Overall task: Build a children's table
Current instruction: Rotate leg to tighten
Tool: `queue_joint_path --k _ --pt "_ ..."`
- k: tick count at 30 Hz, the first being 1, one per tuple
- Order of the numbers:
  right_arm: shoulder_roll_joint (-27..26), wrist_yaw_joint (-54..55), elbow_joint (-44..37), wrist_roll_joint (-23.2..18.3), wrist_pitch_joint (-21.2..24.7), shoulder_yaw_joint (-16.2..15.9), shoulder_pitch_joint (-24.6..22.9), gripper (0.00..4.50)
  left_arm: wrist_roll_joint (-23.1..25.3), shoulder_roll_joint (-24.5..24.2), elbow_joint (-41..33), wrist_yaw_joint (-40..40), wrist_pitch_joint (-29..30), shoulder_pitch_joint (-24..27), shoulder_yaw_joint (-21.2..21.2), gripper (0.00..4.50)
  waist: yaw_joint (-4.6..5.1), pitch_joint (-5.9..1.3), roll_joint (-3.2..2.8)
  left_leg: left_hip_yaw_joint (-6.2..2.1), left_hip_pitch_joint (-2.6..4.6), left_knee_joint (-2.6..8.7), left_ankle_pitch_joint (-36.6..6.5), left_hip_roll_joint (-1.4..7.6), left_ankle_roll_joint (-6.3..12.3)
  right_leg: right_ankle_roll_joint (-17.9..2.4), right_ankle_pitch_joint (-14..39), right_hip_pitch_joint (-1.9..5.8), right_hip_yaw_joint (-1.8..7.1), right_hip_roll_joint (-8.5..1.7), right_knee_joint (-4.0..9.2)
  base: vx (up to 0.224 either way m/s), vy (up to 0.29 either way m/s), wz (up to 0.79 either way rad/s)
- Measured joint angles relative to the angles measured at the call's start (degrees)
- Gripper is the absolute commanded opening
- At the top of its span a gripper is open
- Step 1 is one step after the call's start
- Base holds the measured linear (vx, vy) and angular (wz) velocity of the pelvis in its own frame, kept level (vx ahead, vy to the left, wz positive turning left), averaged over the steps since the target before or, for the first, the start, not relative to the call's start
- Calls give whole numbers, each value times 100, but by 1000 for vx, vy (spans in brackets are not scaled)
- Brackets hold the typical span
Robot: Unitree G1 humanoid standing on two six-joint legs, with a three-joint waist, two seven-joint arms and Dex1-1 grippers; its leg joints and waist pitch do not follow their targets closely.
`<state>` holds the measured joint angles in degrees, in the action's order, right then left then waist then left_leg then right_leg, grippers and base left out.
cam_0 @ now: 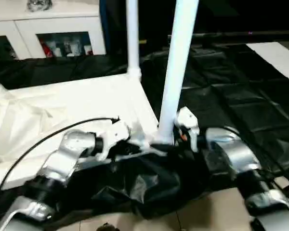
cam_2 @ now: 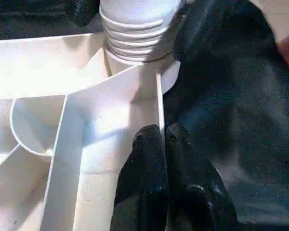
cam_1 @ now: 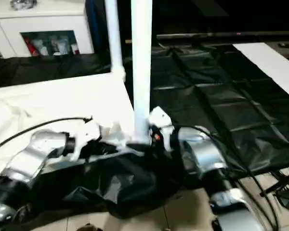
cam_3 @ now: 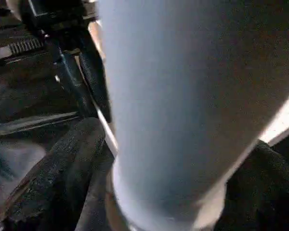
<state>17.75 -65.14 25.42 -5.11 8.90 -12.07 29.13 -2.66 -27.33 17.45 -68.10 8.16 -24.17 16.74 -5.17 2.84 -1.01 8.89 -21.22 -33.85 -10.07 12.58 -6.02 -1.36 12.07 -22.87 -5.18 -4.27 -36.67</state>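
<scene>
The white tabletop (cam_0: 62, 106) lies underside up on black sheeting. Two white legs stand upright in its corner sockets: a far one (cam_0: 132, 33) and a near one (cam_0: 176, 72). My left gripper (cam_2: 159, 134) is shut, with its fingers pinching the outer rim of the tabletop just short of the near corner socket (cam_2: 135, 57), where the leg's ridged end (cam_2: 135, 24) sits. At the near leg's base, my right gripper (cam_0: 176, 142) is open, with one black finger (cam_3: 62, 168) on each side of the tube (cam_3: 183, 96).
Crumpled black sheeting (cam_0: 231, 106) covers the floor around the tabletop and bunches up under my forearms. A white cabinet with glass doors (cam_0: 53, 29) stands at the back left. A white board (cam_0: 279, 55) lies at the far right. Pale floor tiles (cam_0: 212, 211) show in front.
</scene>
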Motion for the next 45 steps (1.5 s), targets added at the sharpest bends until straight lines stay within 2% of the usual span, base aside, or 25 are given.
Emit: queue_joint_path --k 11,15,20,25,28,33,35,38,40,45 --pt "16 -85 -82 -105 203 -79 -49 292 -1 -76 -44 -142 2 19 12 0 0 0 0 0 1 -1 0 0 0 0 0 2 0 0 -1 0 0 0" --pt "-133 131 -84 -141 243 -4 -124 277 7 -53 -20 -60 10 21 10 0 7 0 0 0 5 -2 0 0 -1 0 0 3 0 0 -3 0 0 0" --pt "-664 1286 274 -121 351 400 -84 273 125 347 365 632 295 -222 -121 0 26 0 0 0 20 -6 2 -1 -4 1 -10 11 3 0 -14 0 0 0" --pt "-1237 2762 1054 60 342 792 434 272 305 834 880 1489 669 -660 -224 0 55 0 0 0 21 -6 15 -1 -26 0 -22 8 5 0 -13 0 0 0" --pt "-1651 4020 1785 133 305 1079 962 272 447 1203 1258 2150 908 -1004 -272 0 91 0 -2 -1 15 -4 17 -2 -29 0 -25 2 6 0 -12 0 0 0" --pt "-1777 4462 2175 259 26 1166 1181 272 479 1361 1413 2390 905 -1124 -306 0 110 -1 -3 0 5 15 11 -5 -19 3 -21 1 3 1 19 0 0 0" --pt "-1810 4456 2213 235 -11 1260 1181 342 478 1366 1424 2390 890 -1124 -310 0 112 -1 -3 0 5 15 8 -6 -13 3 -22 3 3 1 23 0 0 0" --pt "-1822 4229 2214 135 -21 1298 1178 350 471 1322 1430 2380 887 -1120 -319 0 139 -1 -3 0 6 12 8 -5 -14 2 -23 4 4 0 21 0 0 0" --pt "-1812 4110 2214 116 -29 1297 1171 388 467 1283 1429 2347 879 -1107 -341 0 167 0 -6 0 8 12 9 -5 -14 3 -24 4 4 0 19 0 0 0" --pt "-1523 3146 1942 100 -56 1097 986 392 389 1044 1243 1904 676 -924 -359 0 214 0 -6 0 2 19 6 -3 -9 3 -23 1 3 5 30 0 0 0"
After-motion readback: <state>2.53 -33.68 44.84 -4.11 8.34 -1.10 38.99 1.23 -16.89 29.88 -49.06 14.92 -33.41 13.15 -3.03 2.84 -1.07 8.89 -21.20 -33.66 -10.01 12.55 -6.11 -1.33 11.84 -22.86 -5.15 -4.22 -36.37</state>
